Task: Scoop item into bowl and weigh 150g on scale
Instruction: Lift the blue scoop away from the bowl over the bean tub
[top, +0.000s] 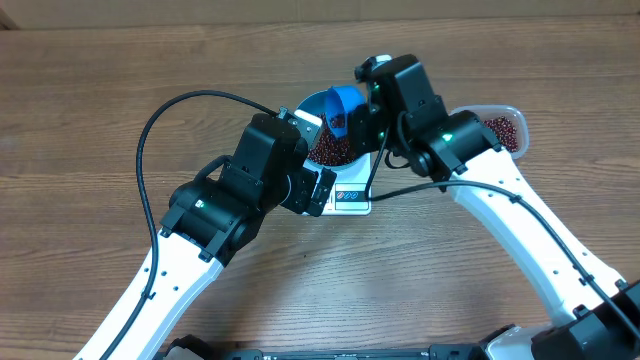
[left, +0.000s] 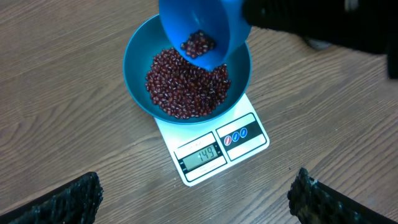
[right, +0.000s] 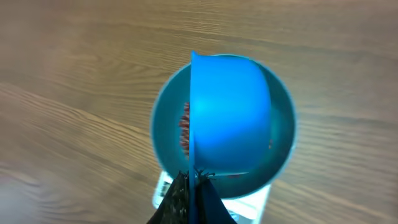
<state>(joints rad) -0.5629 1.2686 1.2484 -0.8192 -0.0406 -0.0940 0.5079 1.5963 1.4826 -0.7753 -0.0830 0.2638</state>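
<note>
The blue bowl (left: 138, 68) stands on the white scale (left: 245, 146), whose display reads 149. Dark red-brown beans (left: 183, 93) cover the bowl's bottom. A small blue scoop (left: 199, 22) is tilted over the bowl with a few beans at its lip. My right gripper (right: 194, 177) is shut on the scoop's thin handle, and the scoop (right: 230, 112) hides most of the bowl (right: 163, 118) in that view. My left gripper (left: 196, 199) hangs open above the bowl's left edge, with nothing between its fingers (left: 68, 199). Overhead, the scoop (top: 343, 108) sits above the bowl (top: 308, 104).
A clear plastic tub (top: 505, 130) holding more beans stands right of the scale, partly under the right arm. Black cables loop from both arms over the wooden table (top: 90, 120). The two arms crowd close around the scale (top: 350, 198).
</note>
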